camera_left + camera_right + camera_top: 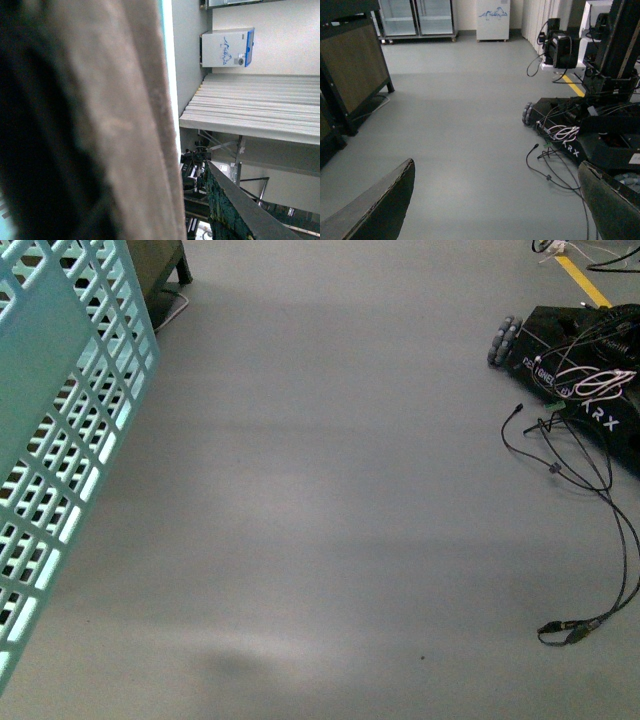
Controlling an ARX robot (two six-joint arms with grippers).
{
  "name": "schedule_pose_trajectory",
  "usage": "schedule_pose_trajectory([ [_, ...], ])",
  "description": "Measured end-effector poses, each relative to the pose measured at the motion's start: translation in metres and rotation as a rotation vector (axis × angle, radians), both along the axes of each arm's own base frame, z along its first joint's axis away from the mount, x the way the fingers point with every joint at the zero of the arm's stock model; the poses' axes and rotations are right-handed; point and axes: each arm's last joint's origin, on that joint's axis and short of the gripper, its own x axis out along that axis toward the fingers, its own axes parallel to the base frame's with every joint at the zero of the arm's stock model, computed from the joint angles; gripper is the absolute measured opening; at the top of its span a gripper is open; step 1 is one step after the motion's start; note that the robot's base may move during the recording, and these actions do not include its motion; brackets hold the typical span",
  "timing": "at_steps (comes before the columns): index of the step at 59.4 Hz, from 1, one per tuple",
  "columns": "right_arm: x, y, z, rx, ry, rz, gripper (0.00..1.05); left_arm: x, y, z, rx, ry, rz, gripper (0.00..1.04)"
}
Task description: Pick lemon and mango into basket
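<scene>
The basket [60,440] is a light teal lattice wall at the left edge of the front view, hanging tilted above the grey floor. In the left wrist view its brown handle [115,125] fills the left half, very close and blurred. My left gripper [165,200] is shut on that handle, and one dark finger [235,210] shows beside it. My right gripper [495,200] is open over bare floor, its fingers [380,205] spread wide with nothing between them. The lemon and the mango are out of view, and the basket's inside is hidden.
A black wheeled robot base [590,380] stands at the right with loose cables [590,540] trailing over the floor. A yellow floor line [582,280] runs behind it. A dark cabinet [355,65] stands to one side, with glass-door fridges [417,17] against the far wall.
</scene>
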Motion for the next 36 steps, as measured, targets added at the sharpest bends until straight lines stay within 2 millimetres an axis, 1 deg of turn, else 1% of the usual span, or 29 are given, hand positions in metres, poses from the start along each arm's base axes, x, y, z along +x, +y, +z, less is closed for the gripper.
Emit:
schedule_pose_trajectory([
  [36, 0.0000, 0.0000, 0.0000, 0.000, 0.000, 0.000, 0.96, 0.0000, 0.0000, 0.0000, 0.000, 0.000, 0.000, 0.28],
])
